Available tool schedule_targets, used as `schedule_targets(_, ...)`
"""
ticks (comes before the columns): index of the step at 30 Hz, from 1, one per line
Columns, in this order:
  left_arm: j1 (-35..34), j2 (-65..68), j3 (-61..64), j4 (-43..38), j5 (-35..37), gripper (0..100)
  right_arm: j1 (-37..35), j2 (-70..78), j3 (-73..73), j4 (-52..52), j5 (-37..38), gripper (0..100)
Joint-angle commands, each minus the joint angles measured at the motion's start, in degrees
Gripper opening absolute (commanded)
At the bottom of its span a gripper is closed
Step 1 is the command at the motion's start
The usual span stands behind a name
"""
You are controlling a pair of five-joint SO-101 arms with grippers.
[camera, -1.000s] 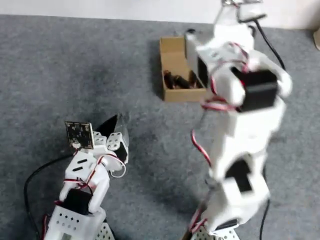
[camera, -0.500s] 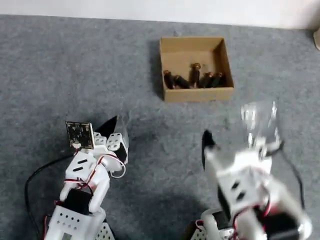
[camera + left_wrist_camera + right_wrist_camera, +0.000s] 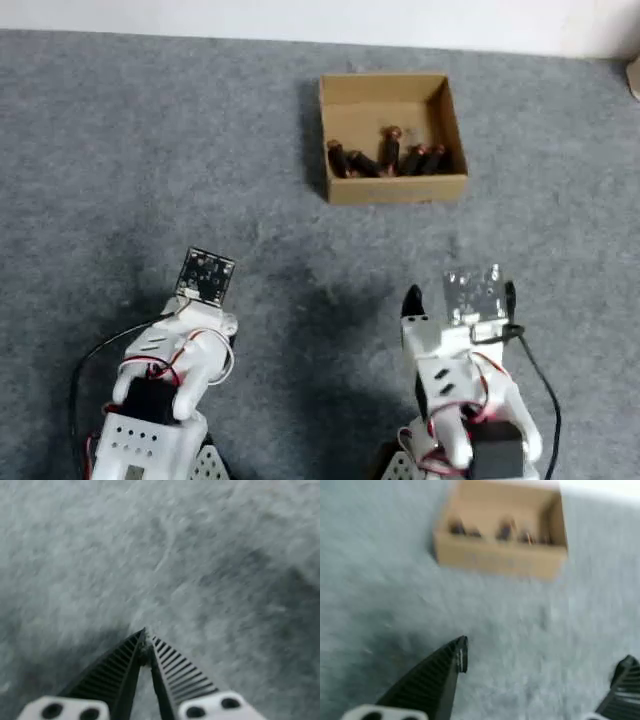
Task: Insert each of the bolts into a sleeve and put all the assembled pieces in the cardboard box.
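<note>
Both arms sit folded back at the table's (image 3: 120,130) near edge. Left gripper (image 3: 146,641): closed tip to tip, aimed down at the surface. Right gripper (image 3: 460,300): jaws spread wide. Cardboard box (image 3: 395,190) stands toward the far edge, with the assembled pieces (image 3: 385,155) lying inside.

One cardboard box (image 3: 395,188), five assembled pieces (image 3: 390,150)

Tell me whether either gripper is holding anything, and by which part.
Nothing is held. The left gripper is shut with nothing between its tips; the right gripper is open and empty. The assembled pieces lie in the cardboard box.
</note>
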Motion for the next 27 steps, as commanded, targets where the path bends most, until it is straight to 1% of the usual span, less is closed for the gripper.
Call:
schedule_targets(1, -1.4, -0.5, 1.5, 6.6, -3.6, 1, 3.6, -2.5, 11.4, -5.4, -2.1, 39.9)
schedule_targets(4, -1.6, -0.5, 1.0, 10.5, -7.5, 1, 5.2, -2.1, 21.5, -10.7, -9.0, 39.9)
schedule_targets(6, -1.7, -0.5, 0.8, 11.1, -8.2, 1, 6.1, -1.1, 28.1, -12.4, -10.6, 39.9)
schedule_targets(9, -4.2, -0.5, 0.8, 11.0, -8.2, 1, 8.2, -0.4, 26.2, -8.7, -9.3, 39.9)
schedule_targets(12, -7.1, -0.5, 0.9, 10.7, -8.2, 1, 9.7, -0.6, 24.7, -1.7, -7.8, 39.9)
schedule_targets(14, -7.7, -0.5, 0.9, 10.7, -8.2, 1, 11.8, -1.0, 24.7, 1.9, -5.7, 39.9)
schedule_targets(16, -7.7, -0.5, 0.9, 10.7, -8.2, 1, 14.5, -1.0, 24.7, 2.0, -3.1, 39.9)
schedule_targets(18, -7.7, -0.5, 0.9, 10.7, -8.2, 1, 15.4, -1.0, 24.7, 2.0, -1.7, 39.9)
schedule_targets(27, -7.7, -0.5, 0.9, 10.7, -8.2, 1, 15.4, -1.0, 24.7, 2.0, -1.6, 39.9)
